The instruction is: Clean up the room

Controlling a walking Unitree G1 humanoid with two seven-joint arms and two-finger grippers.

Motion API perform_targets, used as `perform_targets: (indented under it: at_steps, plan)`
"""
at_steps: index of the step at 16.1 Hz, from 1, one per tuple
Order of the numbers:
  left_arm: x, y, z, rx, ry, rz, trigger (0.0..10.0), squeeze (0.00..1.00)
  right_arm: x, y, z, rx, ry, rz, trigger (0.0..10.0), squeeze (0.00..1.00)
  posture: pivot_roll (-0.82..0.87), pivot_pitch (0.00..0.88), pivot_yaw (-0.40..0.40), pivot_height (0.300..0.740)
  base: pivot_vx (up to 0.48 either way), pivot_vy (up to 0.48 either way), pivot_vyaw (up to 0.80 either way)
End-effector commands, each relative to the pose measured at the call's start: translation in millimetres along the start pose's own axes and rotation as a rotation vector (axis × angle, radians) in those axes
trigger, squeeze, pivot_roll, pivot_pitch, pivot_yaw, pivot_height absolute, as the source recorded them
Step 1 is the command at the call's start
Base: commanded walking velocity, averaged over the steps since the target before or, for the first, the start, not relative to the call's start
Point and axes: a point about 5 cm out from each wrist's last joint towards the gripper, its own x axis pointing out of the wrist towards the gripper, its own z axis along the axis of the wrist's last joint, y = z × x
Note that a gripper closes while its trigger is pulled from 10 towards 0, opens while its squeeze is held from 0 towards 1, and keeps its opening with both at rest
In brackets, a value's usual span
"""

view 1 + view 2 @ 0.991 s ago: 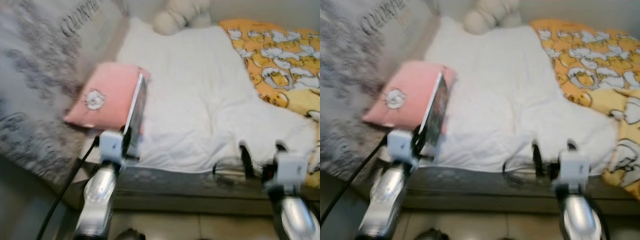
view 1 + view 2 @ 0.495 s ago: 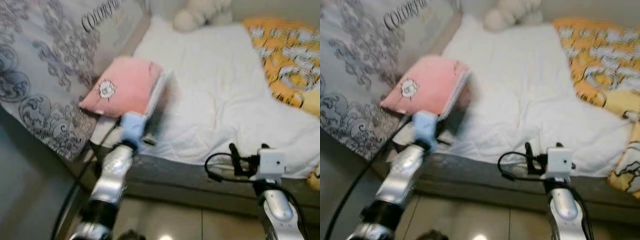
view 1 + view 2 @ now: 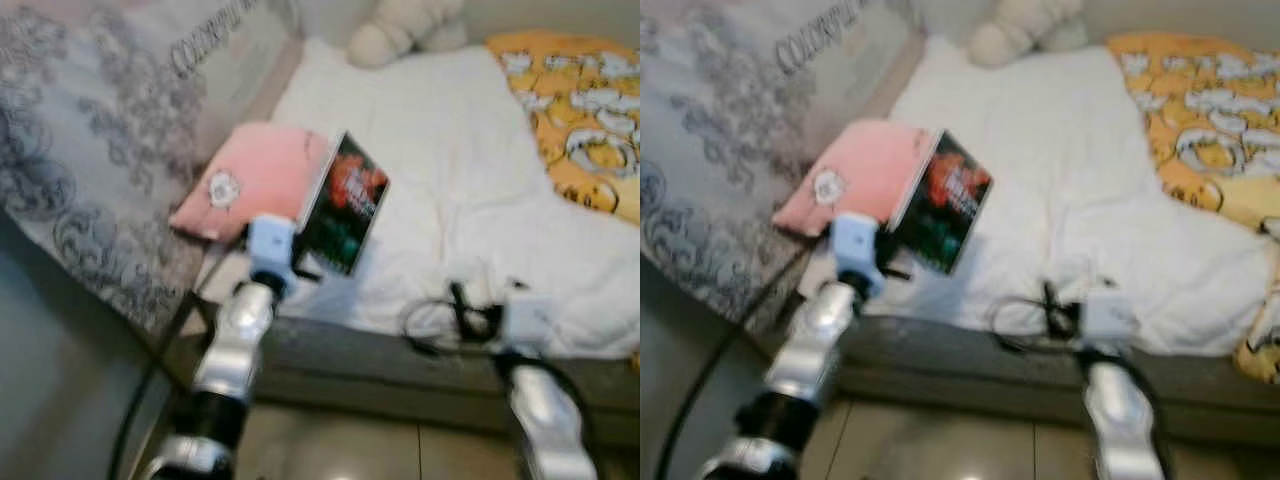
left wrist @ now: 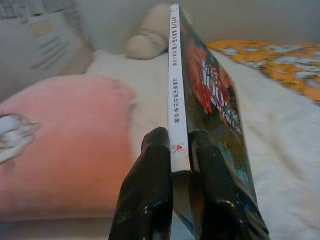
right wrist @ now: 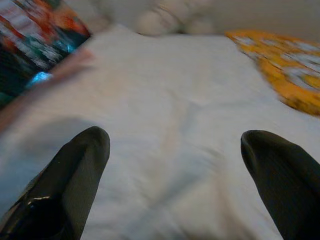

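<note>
A book (image 3: 343, 205) with a dark red-and-green cover is held up over the bed's near left part, cover turned toward me. My left gripper (image 3: 290, 262) is shut on its lower edge; in the left wrist view the two black fingers (image 4: 152, 175) clamp the white spine of the book (image 4: 176, 100). A pink pillow (image 3: 250, 175) lies just left of the book. My right gripper (image 5: 175, 145) is open and holds nothing, hovering over the white blanket (image 5: 170, 90) near the bed's front edge (image 3: 400, 350).
A yellow patterned quilt (image 3: 580, 110) covers the bed's right side. A cream plush toy (image 3: 400, 30) sits at the head. A grey patterned fabric (image 3: 90, 170) hangs along the left. Tiled floor (image 3: 350, 450) lies below the bed.
The book has turned in my left gripper from edge-on to cover facing me and now leans right, over the blanket. The camera has shifted a little.
</note>
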Motion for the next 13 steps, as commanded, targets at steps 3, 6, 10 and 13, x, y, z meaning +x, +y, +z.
perform_targets:
  at_steps: [3,6,10,13]
  plan:
    - [8.4,-4.2,8,0.014,-0.029,-0.021,0.0,0.0,-0.2,-8.4,-5,-0.005,0.015,-0.016,10.0,0.0,-0.04,0.0,0.053,0.74,0.48,0.0,0.0]
    - [11.6,-15.7,10,0.028,-0.038,-0.063,0.0,0.0,1.5,-6.9,-5,-0.006,0.017,-0.006,10.0,0.0,-0.04,0.0,0.05,0.74,0.48,0.0,0.0]
    - [16.7,-28.4,11,0.021,-0.04,-0.11,0.0,0.0,0.0,-7.4,-6,-0.009,0.018,0.0,10.0,0.0,-0.06,0.0,0.051,0.74,0.48,0.0,0.0]
    - [25.8,-49.3,15,0.033,-0.048,-0.196,0.0,0.0,-6.1,-9.7,-9,-0.011,0.031,-0.01,10.0,0.0,-0.07,0.0,0.05,0.74,0.48,0.0,0.0]
